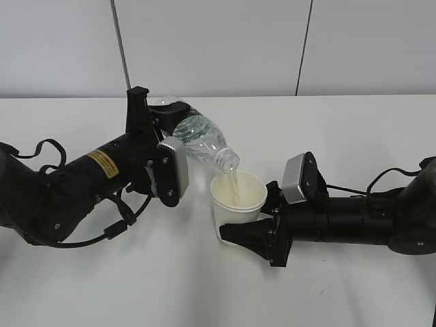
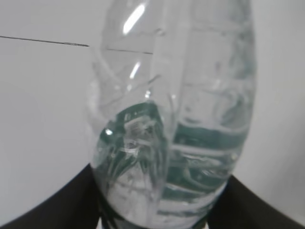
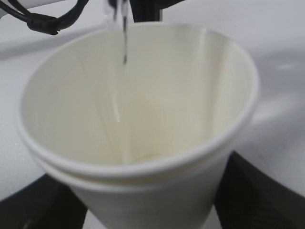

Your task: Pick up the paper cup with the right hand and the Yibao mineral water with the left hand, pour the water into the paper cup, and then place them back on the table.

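Note:
My left gripper (image 1: 165, 117) is shut on the Yibao mineral water (image 1: 203, 142), a clear ribbed bottle with a dark green label. The bottle is tilted with its open neck down to the right, over the paper cup (image 1: 238, 202). A thin stream of water runs from the neck into the cup. The bottle fills the left wrist view (image 2: 174, 124), held between the black fingers (image 2: 57, 205). My right gripper (image 1: 235, 234) is shut on the white paper cup and holds it upright at the table. The cup fills the right wrist view (image 3: 138, 119), with the stream falling into it.
The white table (image 1: 354, 136) stretches around both arms. A grey wall with vertical seams stands behind it. Black cables loop by the left arm (image 1: 48, 153) and behind the right arm (image 1: 381, 180).

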`<act>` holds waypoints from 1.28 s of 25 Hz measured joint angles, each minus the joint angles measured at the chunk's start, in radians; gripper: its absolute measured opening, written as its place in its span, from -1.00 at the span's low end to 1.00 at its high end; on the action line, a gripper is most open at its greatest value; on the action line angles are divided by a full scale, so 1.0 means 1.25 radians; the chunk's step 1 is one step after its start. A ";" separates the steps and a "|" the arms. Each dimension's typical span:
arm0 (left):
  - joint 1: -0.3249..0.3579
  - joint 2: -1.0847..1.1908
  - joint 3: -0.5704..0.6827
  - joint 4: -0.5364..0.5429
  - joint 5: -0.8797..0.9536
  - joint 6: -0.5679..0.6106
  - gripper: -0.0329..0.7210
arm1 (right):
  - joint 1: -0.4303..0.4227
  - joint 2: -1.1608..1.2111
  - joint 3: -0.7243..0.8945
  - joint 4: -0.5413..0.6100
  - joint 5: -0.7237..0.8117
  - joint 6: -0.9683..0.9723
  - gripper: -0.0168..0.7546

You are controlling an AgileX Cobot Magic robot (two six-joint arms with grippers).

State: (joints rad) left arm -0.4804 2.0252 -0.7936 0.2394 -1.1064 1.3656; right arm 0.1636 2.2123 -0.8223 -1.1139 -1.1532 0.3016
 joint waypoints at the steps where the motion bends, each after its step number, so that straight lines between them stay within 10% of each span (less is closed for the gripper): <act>1: 0.000 0.000 0.000 0.000 0.000 0.007 0.11 | 0.000 0.000 0.000 0.000 0.000 0.000 0.48; 32: 0.000 0.000 -0.010 -0.020 0.000 0.035 0.11 | 0.000 0.000 0.000 -0.038 0.000 -0.018 0.48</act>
State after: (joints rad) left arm -0.4804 2.0252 -0.8057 0.2139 -1.1066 1.4090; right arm 0.1636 2.2123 -0.8223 -1.1617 -1.1532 0.2788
